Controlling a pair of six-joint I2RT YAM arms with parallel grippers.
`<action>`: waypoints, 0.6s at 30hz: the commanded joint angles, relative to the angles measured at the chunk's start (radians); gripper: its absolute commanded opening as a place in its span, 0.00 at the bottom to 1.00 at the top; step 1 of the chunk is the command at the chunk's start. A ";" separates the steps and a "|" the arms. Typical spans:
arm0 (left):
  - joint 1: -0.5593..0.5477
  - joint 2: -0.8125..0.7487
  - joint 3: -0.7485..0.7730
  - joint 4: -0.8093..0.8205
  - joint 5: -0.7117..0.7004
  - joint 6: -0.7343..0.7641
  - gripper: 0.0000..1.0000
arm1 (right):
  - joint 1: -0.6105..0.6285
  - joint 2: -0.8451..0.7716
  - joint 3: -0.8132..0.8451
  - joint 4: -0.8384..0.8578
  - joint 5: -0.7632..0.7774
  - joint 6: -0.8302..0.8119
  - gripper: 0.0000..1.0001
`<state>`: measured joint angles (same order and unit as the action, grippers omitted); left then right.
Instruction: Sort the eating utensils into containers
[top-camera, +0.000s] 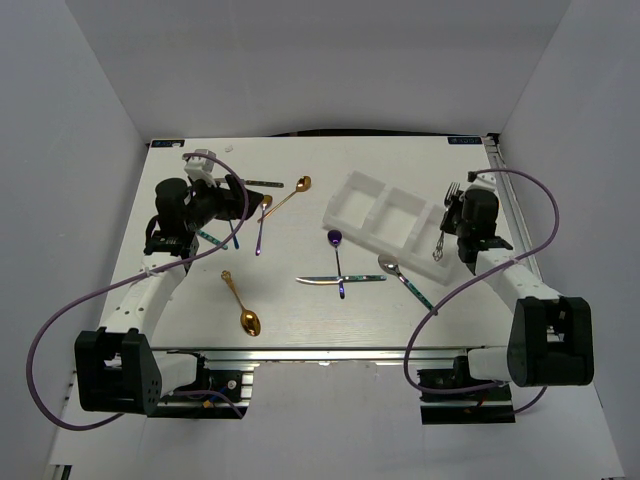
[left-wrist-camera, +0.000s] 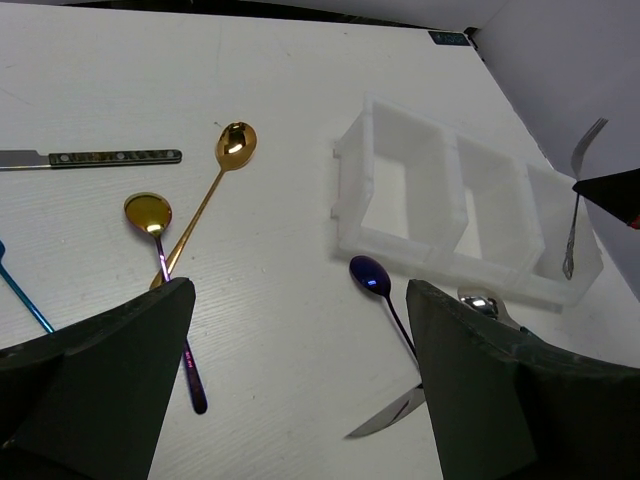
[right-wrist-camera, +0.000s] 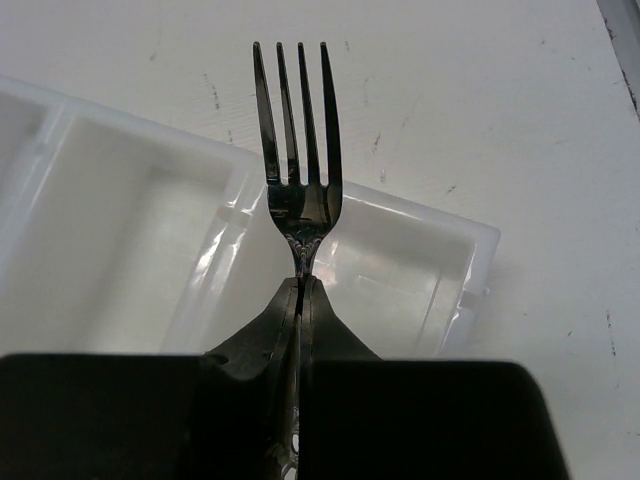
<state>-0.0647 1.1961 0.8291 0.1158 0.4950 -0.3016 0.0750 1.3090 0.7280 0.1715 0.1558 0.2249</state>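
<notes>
Fork (right-wrist-camera: 297, 190): clamped at the neck in your right gripper (right-wrist-camera: 300, 292), fingers shut tight, tines pointing straight out ahead of them, tray (right-wrist-camera: 482, 245) end compartment just below the fingertips.

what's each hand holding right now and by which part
Right hand pinches the silver fork by its neck, just below the tines; left hand holds nothing.

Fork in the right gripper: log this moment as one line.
right gripper: shut on fork | fork: over tray end compartment, not released | left gripper: open, empty
</notes>
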 joint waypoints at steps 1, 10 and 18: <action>-0.006 -0.013 0.015 0.012 0.025 -0.004 0.98 | 0.011 0.019 -0.021 0.209 0.065 -0.025 0.00; -0.006 0.013 0.010 0.025 0.040 -0.025 0.98 | 0.011 0.098 -0.042 0.261 0.048 -0.097 0.24; -0.026 0.071 0.025 0.018 0.080 -0.057 0.98 | 0.011 0.073 -0.022 0.215 -0.005 -0.122 0.58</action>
<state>-0.0761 1.2659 0.8291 0.1295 0.5446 -0.3477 0.0811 1.4143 0.6891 0.3611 0.1730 0.1234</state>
